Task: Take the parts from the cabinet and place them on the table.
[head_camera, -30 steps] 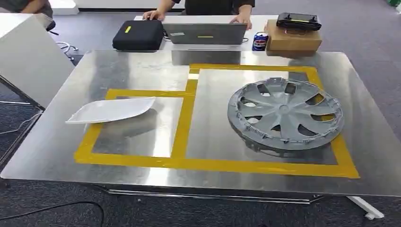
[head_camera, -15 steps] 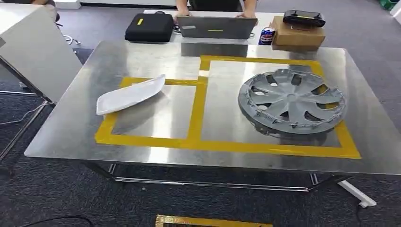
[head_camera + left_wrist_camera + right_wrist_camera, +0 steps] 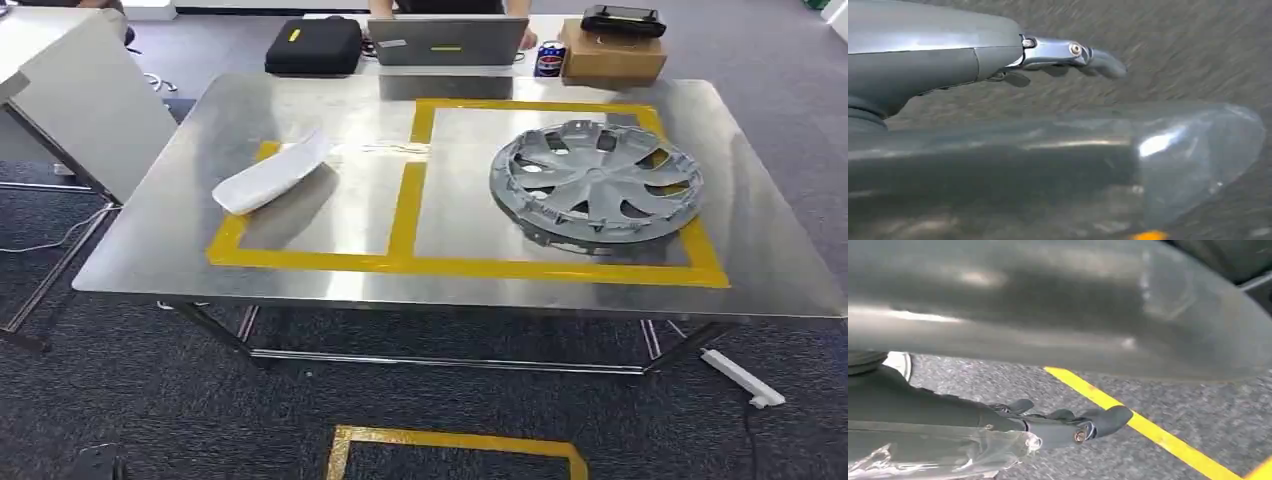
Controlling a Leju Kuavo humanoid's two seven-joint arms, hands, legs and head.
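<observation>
Scene: I face the steel counter (image 3: 150, 250) from a step off, yellow tape marking two bays on its top.
Parts: a white curved panel (image 3: 272, 173) lies in the left bay, upper left of centre, long axis running lower left to upper right; a grey wheel cover (image 3: 595, 180) sits flat in the right bay.
Left hand (image 3: 1048, 57): hanging low over carpet, fingers nearly straight, holding nothing.
Right hand (image 3: 1068, 425): low beside a yellow floor line (image 3: 1148, 430), fingers loosely out, nothing held.
Key relation: both parts lie ahead of and well above my hands; panel toward my left, wheel cover toward my right.
Judgement: both parts look placed.
</observation>
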